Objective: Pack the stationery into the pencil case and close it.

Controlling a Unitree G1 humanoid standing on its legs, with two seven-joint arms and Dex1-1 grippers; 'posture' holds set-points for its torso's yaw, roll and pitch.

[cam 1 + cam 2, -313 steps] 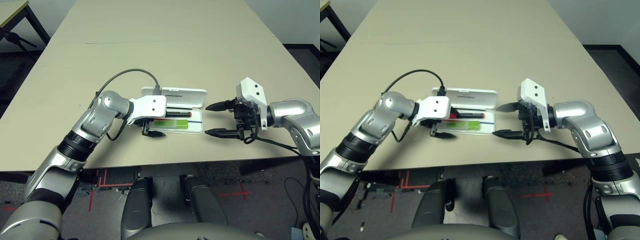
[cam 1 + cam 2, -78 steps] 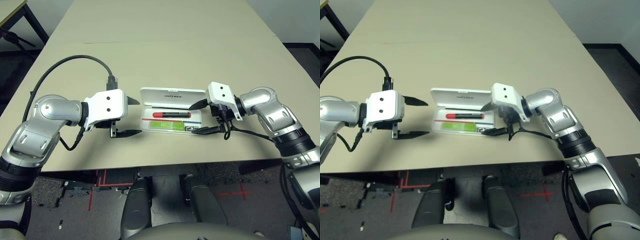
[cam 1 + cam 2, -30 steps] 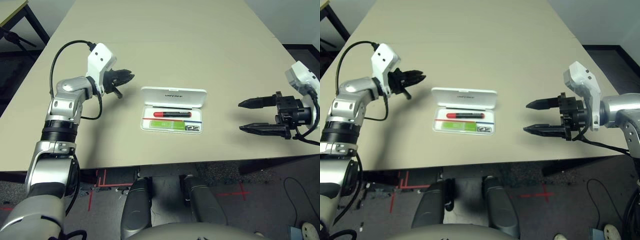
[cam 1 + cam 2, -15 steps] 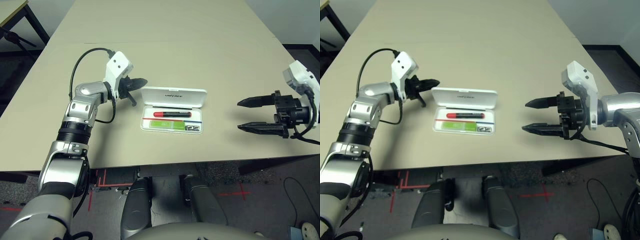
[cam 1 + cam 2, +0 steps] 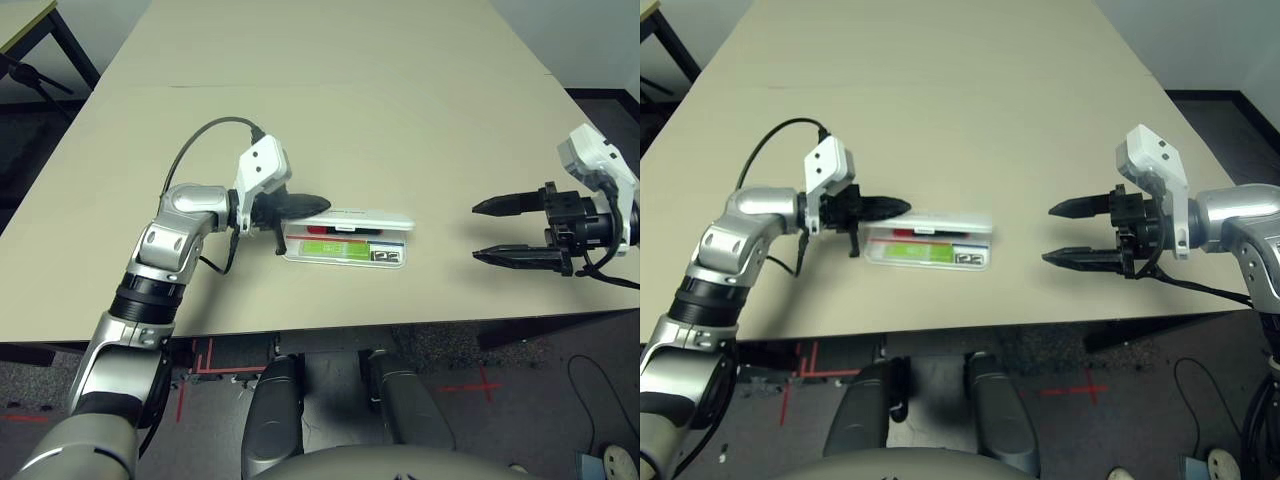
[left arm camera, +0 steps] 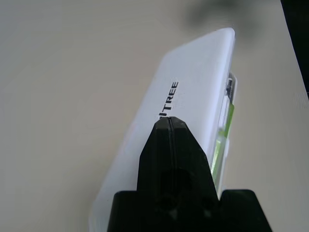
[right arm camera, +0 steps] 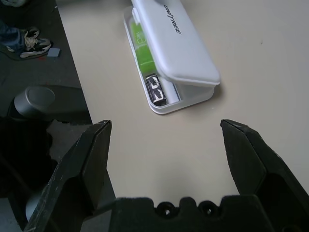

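Note:
The white pencil case (image 5: 392, 259) lies near the table's front edge, its lid (image 5: 372, 217) tilted low over the tray and partly shut. Under the lid show the red marker (image 5: 333, 230), the light-green bar (image 5: 336, 248) and the small dark piece (image 5: 385, 256). My left gripper (image 5: 320, 205) is shut, its fingertips (image 6: 169, 126) pressed against the lettered outer face of the lid (image 6: 193, 77) at its left end. My right gripper (image 5: 476, 233) hangs open well to the right of the case, holding nothing; its wrist view looks at the case (image 7: 171, 48) from that side.
The beige table (image 5: 330, 110) stretches bare behind the case. Its front edge (image 5: 400, 325) runs just in front of the case. A cable (image 5: 200, 140) loops over my left forearm. Another table's corner (image 5: 25, 25) stands at the far left.
My left gripper has moved onto the lid. The lid has swung from standing open to tilting low over the tray. The right gripper has risen and drawn away to the right.

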